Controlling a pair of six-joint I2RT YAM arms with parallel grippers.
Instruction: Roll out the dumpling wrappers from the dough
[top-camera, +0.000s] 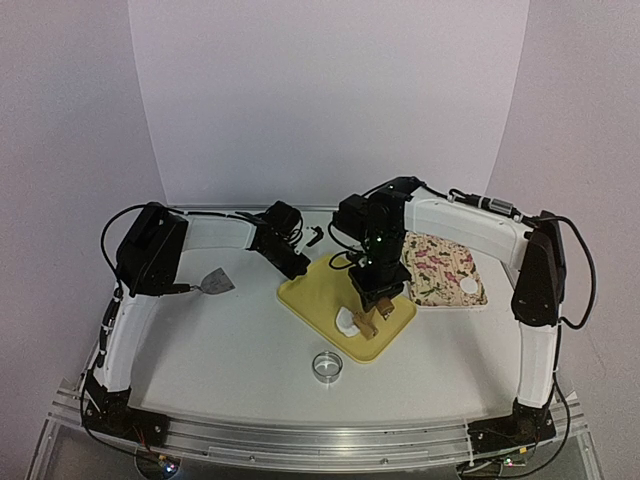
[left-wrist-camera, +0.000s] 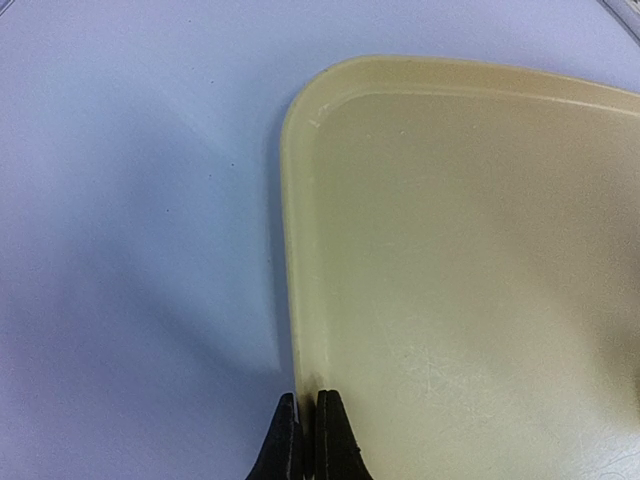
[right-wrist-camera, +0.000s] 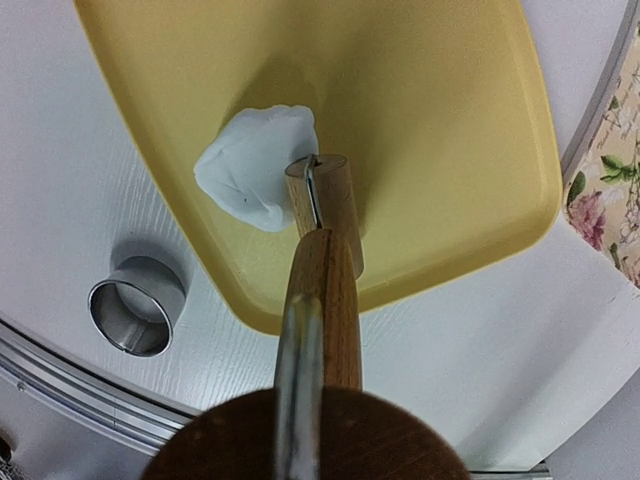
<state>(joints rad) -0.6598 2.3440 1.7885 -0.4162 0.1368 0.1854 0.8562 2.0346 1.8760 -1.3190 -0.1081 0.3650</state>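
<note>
Right tool (top-camera: 375, 300) clamps the roller (right-wrist-camera: 325, 250) over soft, tacky dough (right-wrist-camera: 255, 165) (left tool (left-wrist-camera: 308, 440) closed at tray (left-wrist-camera: 300, 200) rim); press its centre.

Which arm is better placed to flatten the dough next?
Right. The right gripper holds the wooden roller, whose head sits at the dough lump on the yellow tray. The left gripper is shut at the tray's rim, without a tool, away from the dough.

Both the left arm (top-camera: 125, 330) and the right arm (top-camera: 470, 225): white moulded link shells, boxy black joint housings (top-camera: 150, 248), black bases (top-camera: 115, 415). Thin black cables (top-camera: 103, 245) loop loosely outside the elbows. Small green indicator light (top-camera: 378, 240) on the right wrist block. The left tool (left-wrist-camera: 306, 398) has two pointed matte black fingers (left-wrist-camera: 283, 445).
</note>
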